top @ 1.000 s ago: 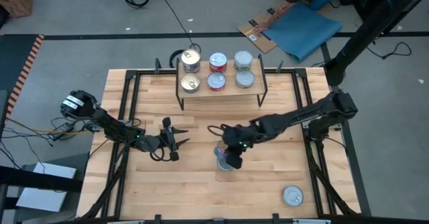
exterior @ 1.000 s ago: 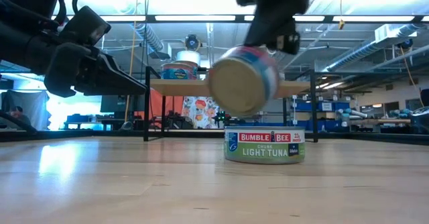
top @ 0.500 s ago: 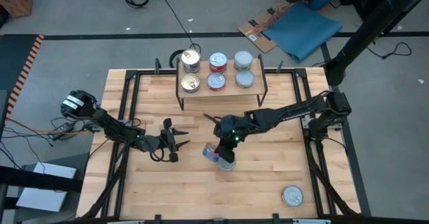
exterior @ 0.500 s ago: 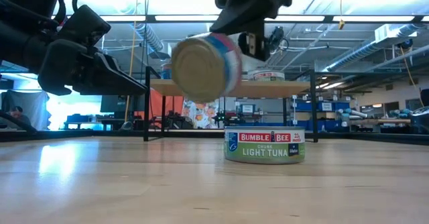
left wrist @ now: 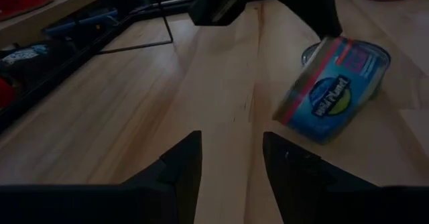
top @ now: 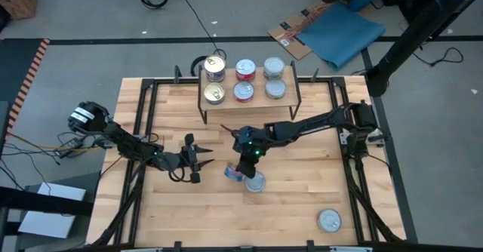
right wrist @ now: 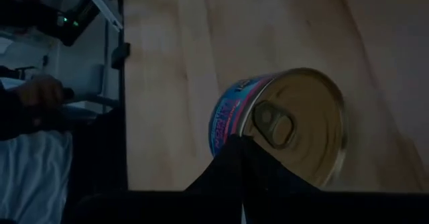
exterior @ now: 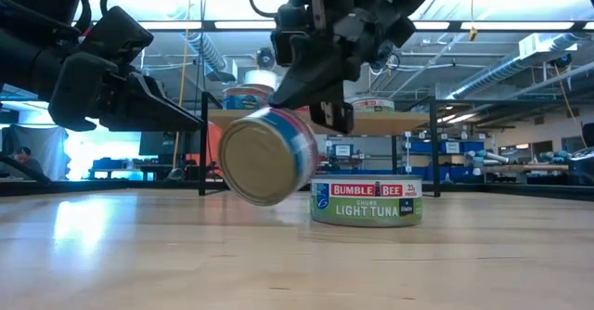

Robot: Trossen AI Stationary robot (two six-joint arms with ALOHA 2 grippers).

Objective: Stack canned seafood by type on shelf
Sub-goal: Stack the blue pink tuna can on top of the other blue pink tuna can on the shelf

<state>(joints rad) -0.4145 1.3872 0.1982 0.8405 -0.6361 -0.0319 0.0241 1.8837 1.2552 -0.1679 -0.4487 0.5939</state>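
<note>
Blue-labelled tin is clamped, tilted on edge, in the right gripper, being lowered toward the table. Tuna tin lies just beside it. Left gripper is parked alongside, fingers spread, empty.

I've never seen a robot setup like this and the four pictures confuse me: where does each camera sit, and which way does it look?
High view: above the table, looking straight down on the shelf, both arms and the tilted blue tin in the right claw.
Low view: at tabletop height, looking level across; arms enter from above.
Left wrist view: on the left arm, looking past the open left claw.
Right wrist view: on the right arm, looking at its held tin.
All four views share the blue tin; three show the Bumble Bee tin.
</note>
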